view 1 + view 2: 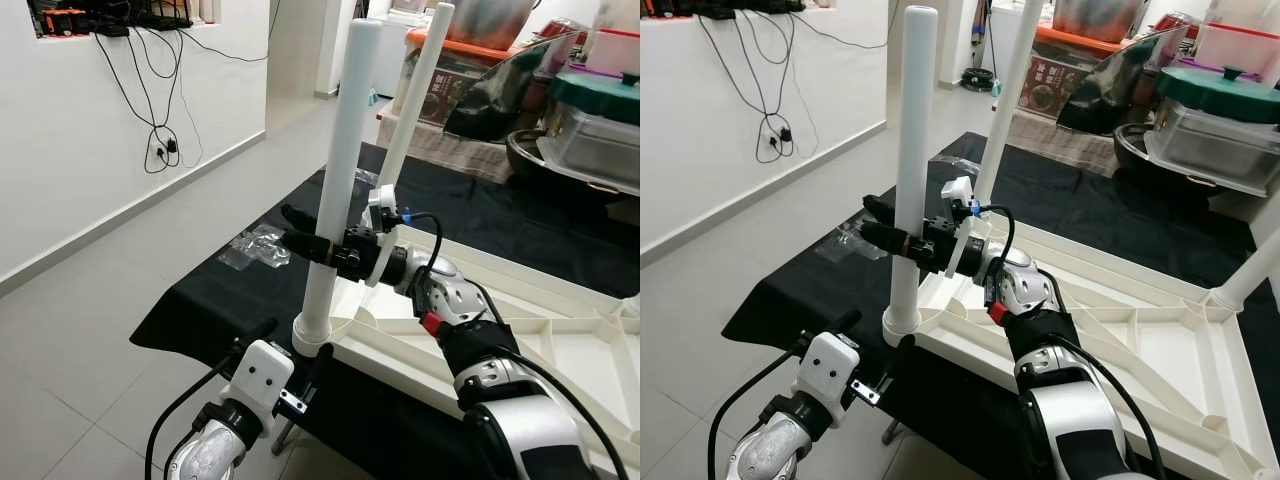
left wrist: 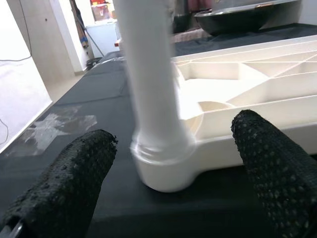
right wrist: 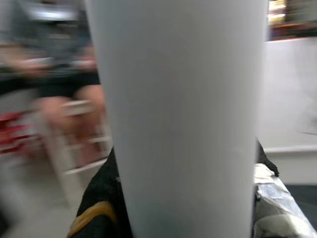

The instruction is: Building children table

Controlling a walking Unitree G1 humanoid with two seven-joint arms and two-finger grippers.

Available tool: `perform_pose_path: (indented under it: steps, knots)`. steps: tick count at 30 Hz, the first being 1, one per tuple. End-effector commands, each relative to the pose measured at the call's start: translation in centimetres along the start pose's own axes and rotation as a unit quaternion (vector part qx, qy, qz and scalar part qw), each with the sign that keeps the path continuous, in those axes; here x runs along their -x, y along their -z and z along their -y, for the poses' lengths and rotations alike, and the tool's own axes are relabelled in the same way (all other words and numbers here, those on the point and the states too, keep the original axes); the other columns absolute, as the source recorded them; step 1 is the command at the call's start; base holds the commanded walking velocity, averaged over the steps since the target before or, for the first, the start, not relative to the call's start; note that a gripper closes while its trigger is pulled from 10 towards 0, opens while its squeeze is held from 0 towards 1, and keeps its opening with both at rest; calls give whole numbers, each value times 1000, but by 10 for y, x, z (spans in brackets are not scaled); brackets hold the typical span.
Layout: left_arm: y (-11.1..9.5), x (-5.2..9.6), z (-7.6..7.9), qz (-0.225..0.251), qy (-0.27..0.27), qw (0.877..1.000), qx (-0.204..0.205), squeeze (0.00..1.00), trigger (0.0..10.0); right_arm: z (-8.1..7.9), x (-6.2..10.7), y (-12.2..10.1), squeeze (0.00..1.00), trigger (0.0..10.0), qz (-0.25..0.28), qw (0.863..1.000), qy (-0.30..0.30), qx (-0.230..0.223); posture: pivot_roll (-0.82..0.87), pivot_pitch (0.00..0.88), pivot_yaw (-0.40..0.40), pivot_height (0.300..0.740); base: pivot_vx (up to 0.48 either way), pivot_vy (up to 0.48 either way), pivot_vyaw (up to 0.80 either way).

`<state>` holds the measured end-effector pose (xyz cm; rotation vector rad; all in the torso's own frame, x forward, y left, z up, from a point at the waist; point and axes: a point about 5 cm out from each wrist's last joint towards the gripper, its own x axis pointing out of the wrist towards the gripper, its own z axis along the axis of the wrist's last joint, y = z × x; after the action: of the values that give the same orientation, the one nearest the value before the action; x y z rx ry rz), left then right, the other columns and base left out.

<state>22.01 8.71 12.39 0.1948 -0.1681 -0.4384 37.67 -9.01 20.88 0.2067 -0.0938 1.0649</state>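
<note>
The white children's table (image 1: 560, 345) lies upside down on a black cloth (image 1: 205, 295). A white leg (image 1: 340, 170) stands upright in the table's near corner socket (image 1: 312, 338). My right gripper (image 1: 300, 230) is shut on this leg at about a third of its height; in the right wrist view the leg (image 3: 183, 119) sits between the black fingers (image 3: 96, 198). My left gripper (image 1: 290, 347) is low at the cloth's near edge, open, with its fingers (image 2: 74, 173) either side of the socket (image 2: 163, 166) and apart from it. A second leg (image 1: 415, 95) stands at the far corner.
Crumpled clear plastic (image 1: 255, 245) lies on the cloth left of the leg. Pots, lidded containers and boxes (image 1: 590, 120) crowd the back right. Cables (image 1: 160, 150) hang on the left wall. Another leg (image 1: 1250, 275) stands at the table's right. A seated person (image 3: 64, 74) shows blurred in the right wrist view.
</note>
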Motion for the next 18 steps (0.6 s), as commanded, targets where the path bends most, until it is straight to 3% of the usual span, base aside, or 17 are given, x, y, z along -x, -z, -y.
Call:
perform_pose_path:
  steps: [1,3,4,5,6,7,8,10,12,13,15,17,18]
  knots:
    - [1,1,2,1,4,1000,-2,0,10000,16,6,13,0,0,-20,992,122,-19,71,0,-133,740,0,0,0]
    - [0,1,2,2,3,1000,-1,0,10000,27,9,14,0,0,-32,975,220,6,70,0,-133,740,0,0,0]
    - [0,1,2,2,3,1000,-1,0,10000,27,9,14,0,0,-32,975,220,6,70,0,-133,740,0,0,0]
    - [1,1,2,2,4,1000,-1,0,10000,41,23,22,0,0,-73,939,334,34,64,0,-128,740,0,0,0]
    - [1,1,3,1,5,1000,-1,0,10000,53,41,27,0,0,-97,892,439,44,66,0,-128,740,0,0,0]
    - [1,1,3,1,5,1000,-1,0,10000,53,41,27,0,0,-97,892,439,44,66,0,-128,740,0,0,0]
    - [2,1,3,0,7,1000,0,0,10000,67,74,32,0,0,-110,798,590,53,72,0,-132,740,0,0,0]
    - [2,2,3,-1,8,1000,0,0,10000,68,86,33,0,0,-99,756,646,49,70,0,-132,740,0,0,0]
    - [2,2,3,-1,8,1000,0,0,10000,68,86,33,0,0,-99,756,646,49,70,0,-132,740,0,0,0]
    - [2,2,3,-1,7,1000,0,0,10000,68,89,34,0,0,-95,743,661,48,70,0,-132,740,0,0,0]
    - [2,2,4,-1,7,1000,0,0,10000,67,90,35,0,0,-93,737,668,46,70,0,-132,740,0,0,0]
    - [2,2,3,-1,7,1000,0,0,10000,63,85,36,0,0,-80,737,670,44,69,0,-129,740,0,0,0]
    - [2,1,3,-1,7,1000,0,0,10000,58,78,37,0,10000,-66,740,668,38,67,0,-131,740,0,0,0]
